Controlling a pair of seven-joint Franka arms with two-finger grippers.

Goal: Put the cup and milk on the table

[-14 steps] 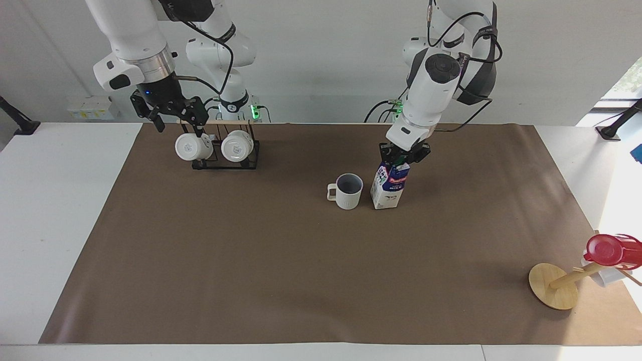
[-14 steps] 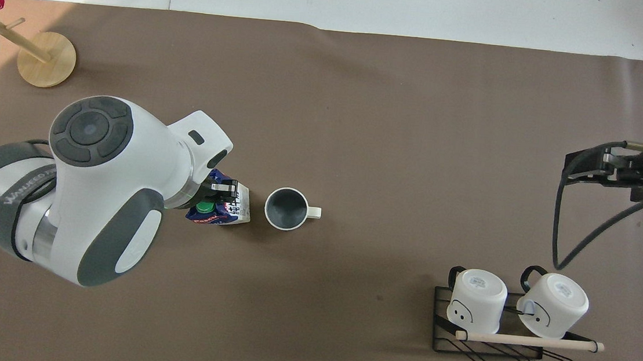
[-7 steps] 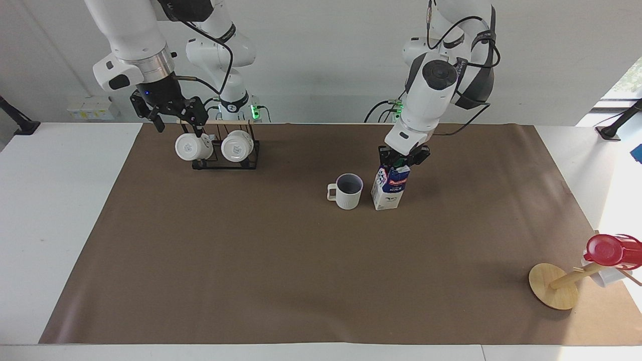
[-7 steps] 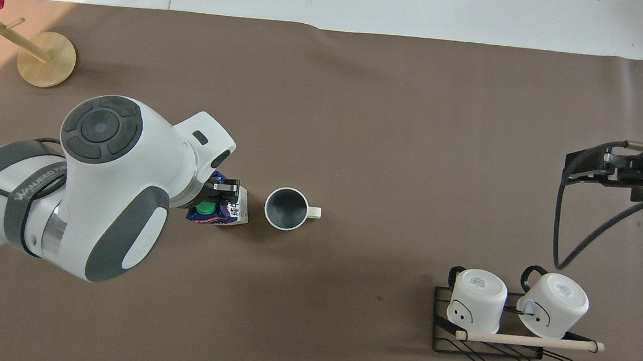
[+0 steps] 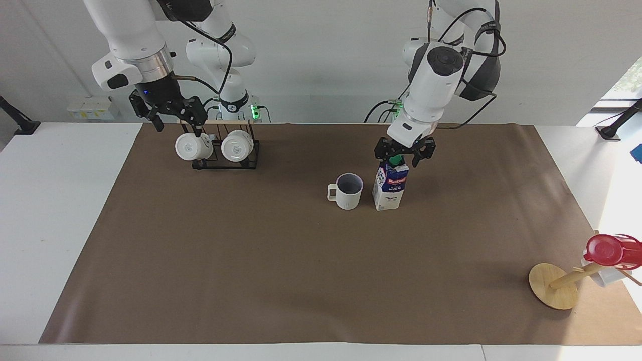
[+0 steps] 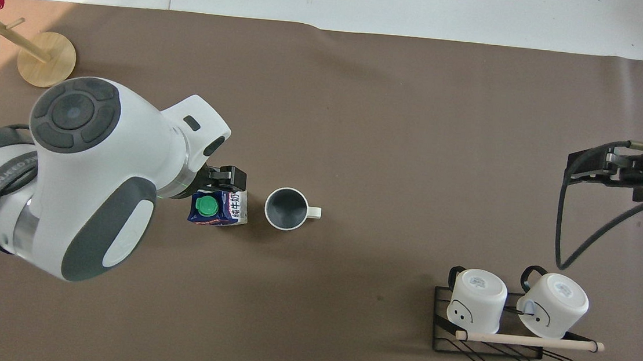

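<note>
The milk (image 5: 388, 188), a blue-and-white carton with a green cap, stands upright on the brown sheet of the table (image 5: 251, 260). Beside it, toward the right arm's end, the cream ribbed cup (image 5: 348, 191) stands upright with its handle pointing away from the carton. My left gripper (image 5: 404, 154) hangs open just over the carton's top, a finger on either side of the green cap, holding nothing. From overhead, the cap shows on the milk (image 6: 218, 211) next to the cup (image 6: 286, 209). My right gripper (image 5: 179, 124) waits open in the air in front of the mug rack.
A black wire rack (image 5: 225, 161) with two smooth white mugs stands near the robots at the right arm's end. A tilted wooden mug tree (image 5: 553, 287) carrying a red cup (image 5: 608, 250) stands at the left arm's end, farther from the robots.
My left gripper has opened and let go of the carton's top, rising slightly. The carton still stands straight. The right arm has not moved.
</note>
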